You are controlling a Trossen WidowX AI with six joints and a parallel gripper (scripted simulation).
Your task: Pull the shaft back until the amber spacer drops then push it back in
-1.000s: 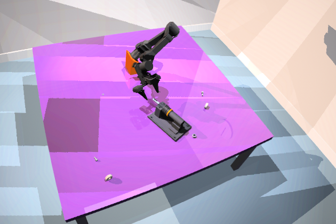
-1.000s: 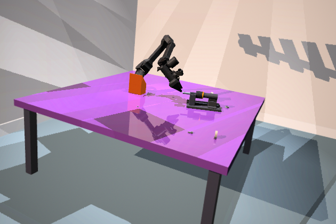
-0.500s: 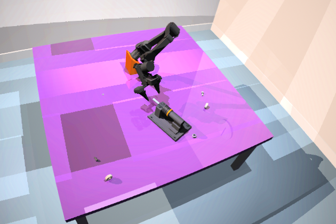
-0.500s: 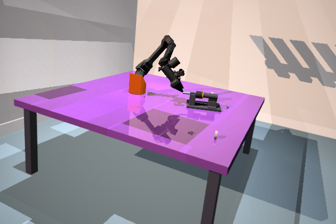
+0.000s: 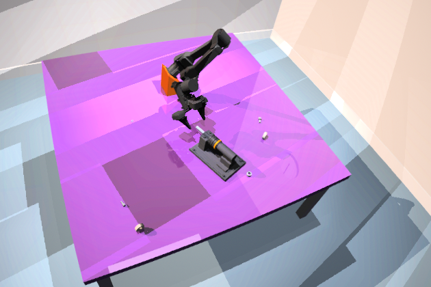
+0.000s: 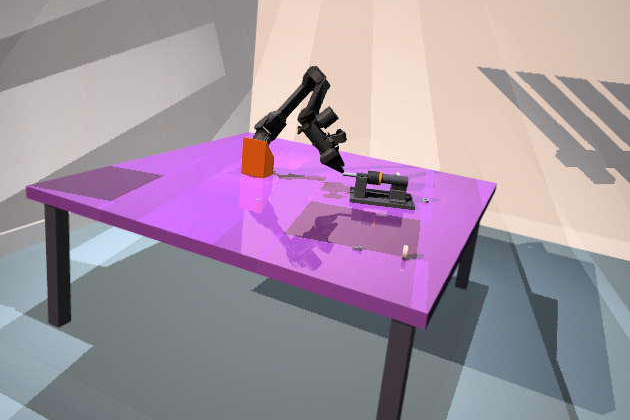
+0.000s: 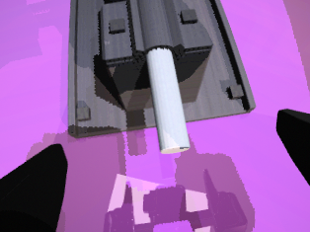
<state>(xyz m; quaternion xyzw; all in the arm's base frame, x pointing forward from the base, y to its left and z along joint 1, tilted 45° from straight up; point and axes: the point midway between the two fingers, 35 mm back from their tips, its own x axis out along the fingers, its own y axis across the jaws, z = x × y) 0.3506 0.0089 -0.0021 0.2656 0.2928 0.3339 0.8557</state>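
The pale shaft (image 5: 200, 129) (image 6: 349, 174) (image 7: 168, 97) sticks out of the near support block (image 5: 204, 143) (image 7: 117, 44) towards the arm. The amber spacer (image 5: 217, 143) (image 6: 380, 178) is on the shaft line, against the big dark housing (image 5: 227, 152) (image 6: 395, 179). Dark spacers (image 5: 211, 139) (image 6: 373, 177) sit between it and the support block. My gripper (image 5: 196, 124) (image 6: 343, 171) (image 7: 173, 137) is open and empty. Its fingers stand wide, one either side of the shaft's free end, with gaps on both sides in the wrist view. The spacers are out of clear sight in the wrist view.
The fixture's dark base plate (image 5: 210, 164) (image 6: 367, 200) (image 7: 86, 82) stands on the magenta table (image 5: 107, 132) (image 6: 183, 210). A nut (image 5: 249, 172) (image 6: 425, 200) lies beyond the housing end. A pale round part (image 5: 265, 135) and a small bolt (image 5: 259, 119) lie to the right; another round part (image 5: 139, 227) (image 6: 405, 251) lies near the front.
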